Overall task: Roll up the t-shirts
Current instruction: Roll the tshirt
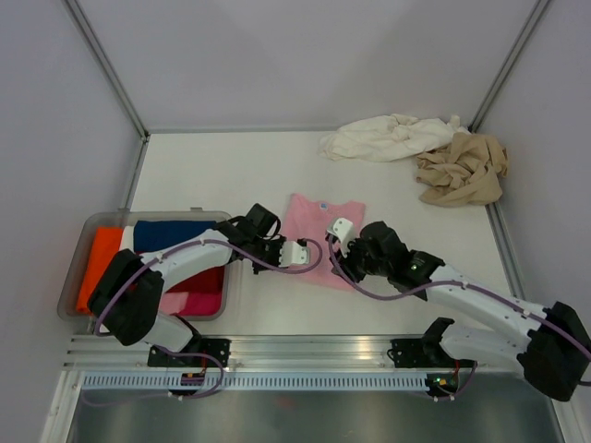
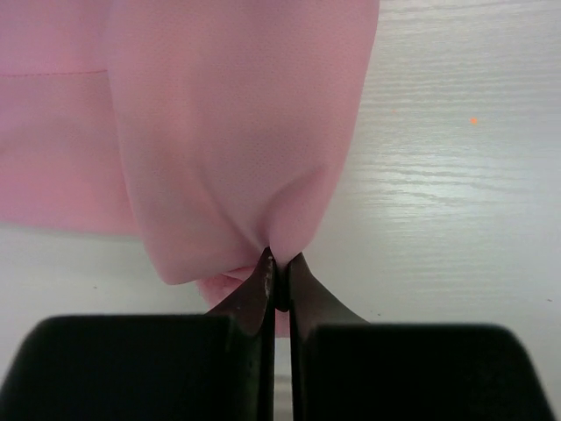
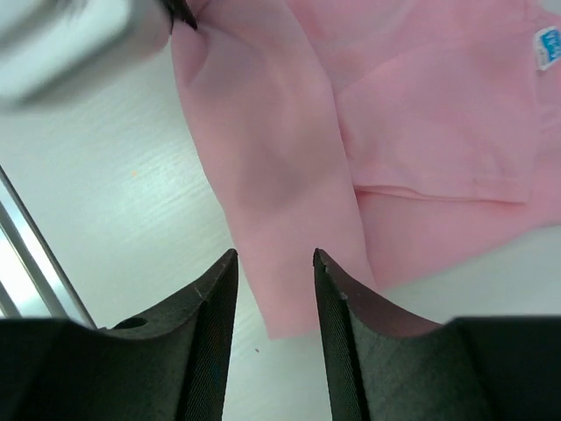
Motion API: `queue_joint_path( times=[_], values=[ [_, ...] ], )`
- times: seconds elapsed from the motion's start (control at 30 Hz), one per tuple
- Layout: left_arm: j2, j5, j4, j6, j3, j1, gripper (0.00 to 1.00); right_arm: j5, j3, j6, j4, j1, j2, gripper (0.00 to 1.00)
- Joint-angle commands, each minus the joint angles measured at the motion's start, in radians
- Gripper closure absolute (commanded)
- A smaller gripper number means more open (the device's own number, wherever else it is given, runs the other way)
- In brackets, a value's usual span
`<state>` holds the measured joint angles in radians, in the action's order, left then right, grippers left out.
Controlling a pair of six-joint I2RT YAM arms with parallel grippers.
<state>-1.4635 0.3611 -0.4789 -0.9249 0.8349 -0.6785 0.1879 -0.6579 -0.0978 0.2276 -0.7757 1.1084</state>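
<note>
The light pink t-shirt (image 1: pixel 309 226) lies partly folded on the table between both arms. My left gripper (image 1: pixel 308 252) is shut on a pinched fold at its near left edge, seen close in the left wrist view (image 2: pixel 279 260), with pink cloth (image 2: pixel 237 132) draping from the tips. My right gripper (image 1: pixel 338 238) is open; in the right wrist view (image 3: pixel 274 260) its jaws hang either side of the near end of a folded pink strip (image 3: pixel 280 175), not touching it. The cream-white t-shirt (image 1: pixel 388 137) and tan-beige t-shirt (image 1: pixel 462 171) lie crumpled at the back right.
A clear grey tray (image 1: pixel 78 254) at the left holds folded orange, blue, red and pink clothes. Metal frame rails run along the near edge (image 1: pixel 305 351) and up the walls. The left gripper's white body (image 3: pixel 79 35) shows in the right wrist view's top left.
</note>
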Motion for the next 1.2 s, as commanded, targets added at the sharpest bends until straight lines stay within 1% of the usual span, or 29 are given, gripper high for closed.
queue_joint_path(
  times=[0.0,0.03,0.13,0.2,0.23,0.3,0.33,0.4,0.47,0.5,0.53,0.57,0.63,0.73,0.8,0.87,0.9,0.97,1.03,1.07,1.1,1.13,1.17],
  values=[
    [-0.006,0.151,-0.136,0.063,0.056,0.034,0.98,-0.09,0.096,-0.224,0.059,-0.036,-0.129,0.52],
    [-0.009,0.16,-0.156,0.064,0.062,0.039,0.98,-0.082,0.113,-0.243,0.047,-0.043,-0.189,0.5],
    [-0.017,0.18,-0.182,0.072,0.082,0.051,0.98,-0.08,0.155,-0.327,0.03,-0.085,-0.261,0.43],
    [-0.024,0.197,-0.191,0.075,0.098,0.059,0.98,-0.113,0.17,-0.341,0.032,-0.134,-0.262,0.4],
    [-0.027,0.2,-0.196,0.078,0.101,0.06,0.98,-0.158,0.172,-0.344,0.041,-0.149,-0.24,0.39],
    [-0.035,0.206,-0.204,0.081,0.11,0.071,0.98,-0.189,0.176,-0.341,0.041,-0.195,-0.214,0.36],
    [-0.038,0.21,-0.207,0.084,0.113,0.074,0.98,-0.252,0.182,-0.339,0.012,-0.206,-0.197,0.35],
    [-0.044,0.213,-0.213,0.086,0.119,0.086,0.98,-0.268,0.214,-0.355,-0.057,-0.241,-0.165,0.33],
    [-0.047,0.219,-0.222,0.08,0.127,0.095,0.98,-0.278,0.23,-0.358,-0.086,-0.254,-0.121,0.33],
    [-0.049,0.217,-0.222,0.077,0.128,0.097,0.98,-0.286,0.227,-0.359,-0.094,-0.258,-0.067,0.33],
    [-0.047,0.217,-0.225,0.069,0.13,0.099,0.98,-0.303,0.219,-0.355,-0.099,-0.261,-0.043,0.33],
    [-0.046,0.217,-0.225,0.066,0.13,0.1,0.98,-0.356,0.218,-0.347,-0.105,-0.263,-0.018,0.33],
    [-0.046,0.222,-0.227,0.063,0.13,0.1,0.98,-0.383,0.224,-0.35,-0.138,-0.263,0.046,0.32],
    [-0.049,0.231,-0.231,0.063,0.13,0.1,0.98,-0.4,0.213,-0.287,-0.182,-0.26,0.152,0.32],
    [-0.047,0.226,-0.237,0.055,0.13,0.102,0.98,-0.383,0.192,-0.292,-0.166,-0.258,0.195,0.45],
    [-0.044,0.231,-0.256,0.043,0.133,0.106,0.98,-0.384,0.166,-0.269,-0.162,-0.254,0.191,0.68],
    [-0.044,0.234,-0.288,0.025,0.136,0.108,0.98,-0.342,0.158,-0.269,-0.139,-0.249,0.174,0.86],
    [-0.046,0.256,-0.322,0.006,0.147,0.122,0.98,-0.27,0.126,-0.299,-0.093,-0.228,0.153,1.0],
    [-0.049,0.289,-0.396,-0.025,0.171,0.144,0.98,-0.144,0.057,-0.307,0.019,-0.208,0.128,1.0],
    [-0.057,0.3,-0.43,-0.037,0.182,0.154,0.98,-0.09,0.028,-0.309,0.062,-0.174,0.12,1.0],
    [-0.064,0.311,-0.466,-0.07,0.194,0.164,0.98,-0.018,0.0,-0.307,0.146,-0.15,0.117,1.0],
    [-0.07,0.331,-0.499,-0.092,0.217,0.181,0.98,0.139,-0.049,-0.309,0.185,-0.123,0.117,1.0],
    [-0.086,0.341,-0.582,-0.112,0.228,0.189,0.98,0.244,-0.072,-0.353,0.226,-0.062,0.12,1.0]
  ],
)
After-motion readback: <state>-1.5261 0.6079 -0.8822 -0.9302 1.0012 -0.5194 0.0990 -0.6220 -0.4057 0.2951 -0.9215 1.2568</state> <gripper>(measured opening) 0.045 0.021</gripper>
